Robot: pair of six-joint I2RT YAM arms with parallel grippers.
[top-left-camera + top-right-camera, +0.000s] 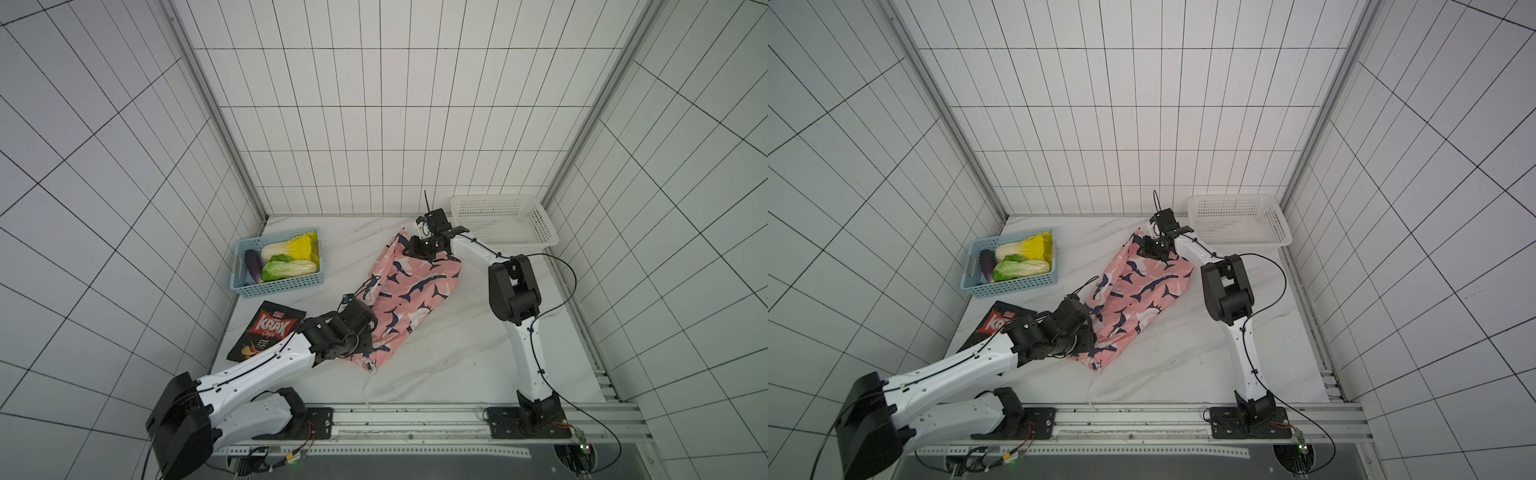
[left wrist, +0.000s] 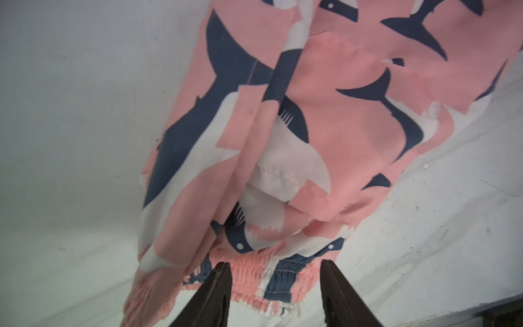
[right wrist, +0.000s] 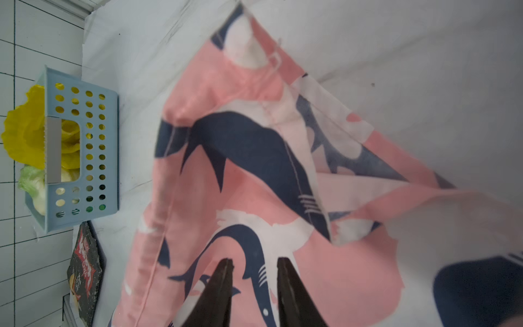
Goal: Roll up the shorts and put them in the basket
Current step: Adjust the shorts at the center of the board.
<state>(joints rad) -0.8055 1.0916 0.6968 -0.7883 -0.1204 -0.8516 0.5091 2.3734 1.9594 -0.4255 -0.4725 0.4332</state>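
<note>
Left arm [image 1: 257, 365], nearest in both top views, is leaning toward the shorts [image 1: 411, 291], lying between blue basket [image 1: 276, 291] and white basket [image 1: 498, 216]. Left wrist: left gripper [image 2: 274, 263] is straddling the waistband [image 2: 249, 269], jaws wide, pinching nothing; gripping it squarely should be tightening the roll's start. Right wrist: right gripper [image 3: 254, 260] is hanging over the hem, slightly parted, apparently empty, bare table [image 3: 424, 56] lying beyond.

The shark-print shorts [image 1: 1142, 291] lie on the counter [image 1: 1183, 365], stretched between the left end effector [image 1: 1090, 337] and the right end effector [image 1: 1156, 251].
</note>
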